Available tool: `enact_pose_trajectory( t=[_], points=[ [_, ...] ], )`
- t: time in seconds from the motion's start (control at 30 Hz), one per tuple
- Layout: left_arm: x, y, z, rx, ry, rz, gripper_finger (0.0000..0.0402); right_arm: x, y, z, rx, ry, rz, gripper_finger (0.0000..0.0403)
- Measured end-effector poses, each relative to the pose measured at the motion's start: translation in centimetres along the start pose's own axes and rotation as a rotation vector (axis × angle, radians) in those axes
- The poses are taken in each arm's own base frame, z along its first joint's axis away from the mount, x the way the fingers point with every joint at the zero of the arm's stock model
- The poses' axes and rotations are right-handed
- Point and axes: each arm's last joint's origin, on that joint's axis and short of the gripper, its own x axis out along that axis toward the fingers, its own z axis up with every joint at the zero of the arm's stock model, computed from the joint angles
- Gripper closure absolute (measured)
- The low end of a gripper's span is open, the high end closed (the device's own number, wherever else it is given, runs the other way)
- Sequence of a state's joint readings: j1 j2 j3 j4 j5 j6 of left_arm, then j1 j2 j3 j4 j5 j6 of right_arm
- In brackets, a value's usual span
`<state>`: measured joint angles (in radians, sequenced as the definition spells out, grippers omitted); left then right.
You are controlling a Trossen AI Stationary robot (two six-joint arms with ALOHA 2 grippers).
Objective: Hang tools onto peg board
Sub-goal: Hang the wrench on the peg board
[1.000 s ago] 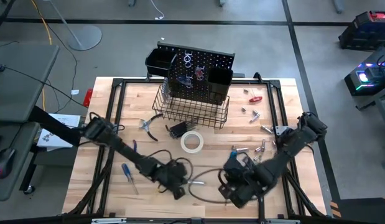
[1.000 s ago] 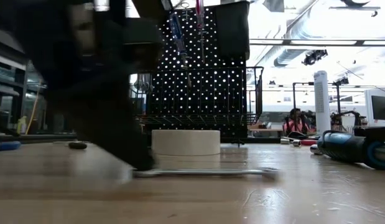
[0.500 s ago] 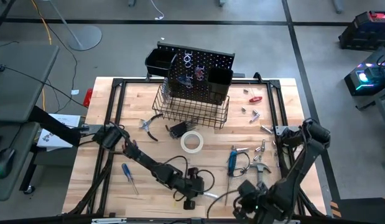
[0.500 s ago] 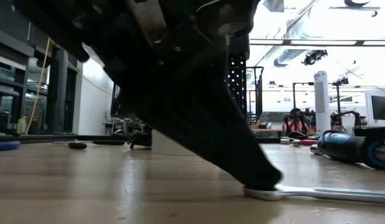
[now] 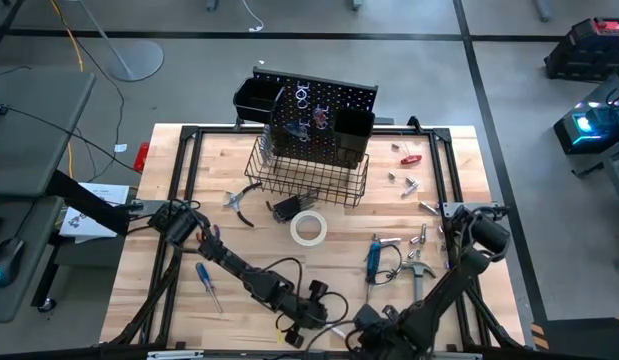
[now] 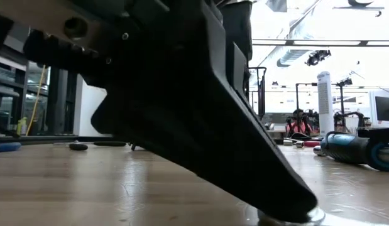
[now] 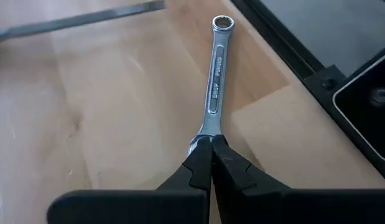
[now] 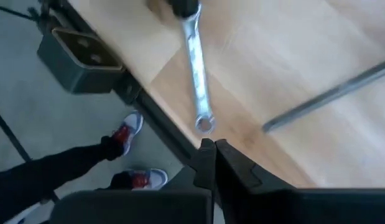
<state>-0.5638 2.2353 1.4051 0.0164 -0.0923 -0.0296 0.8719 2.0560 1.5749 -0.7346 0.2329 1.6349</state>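
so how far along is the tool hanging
Early. Done: a few tools already hang on the peg board. In hand: the left hand is shut on one end of a silver wrench at the table's near edge. Left: tape roll, pliers, blue screwdrivers and hammer on the table.

Tool count on the table and board

One peg board (image 5: 319, 125) bearing two bins (image 5: 255, 97) and one wire basket (image 5: 309, 175); one white tape roll (image 5: 308, 228), one silver wrench (image 7: 215, 81), two blue-handled screwdrivers (image 5: 205, 278), one claw hammer (image 5: 418, 274), one pliers (image 5: 239, 203); two arms.
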Motion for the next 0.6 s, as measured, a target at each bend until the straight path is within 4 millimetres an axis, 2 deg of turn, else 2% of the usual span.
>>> enact_pose_trajectory(
  t=[0.17,0.43,0.6],
  points=[
    [0.1,-0.6,0.4,0.070,-0.061,-0.021,0.0401,0.1,0.5,0.6,-0.083,0.032,0.044,0.0362],
    [0.0,-1.5,0.7,0.157,-0.100,-0.061,0.0401,0.1,1.2,0.6,-0.140,0.048,0.113,0.0259],
    [0.0,-1.7,1.2,0.157,-0.161,-0.059,0.0401,2.2,2.3,-0.1,-0.230,0.089,0.226,0.0214]
  ],
)
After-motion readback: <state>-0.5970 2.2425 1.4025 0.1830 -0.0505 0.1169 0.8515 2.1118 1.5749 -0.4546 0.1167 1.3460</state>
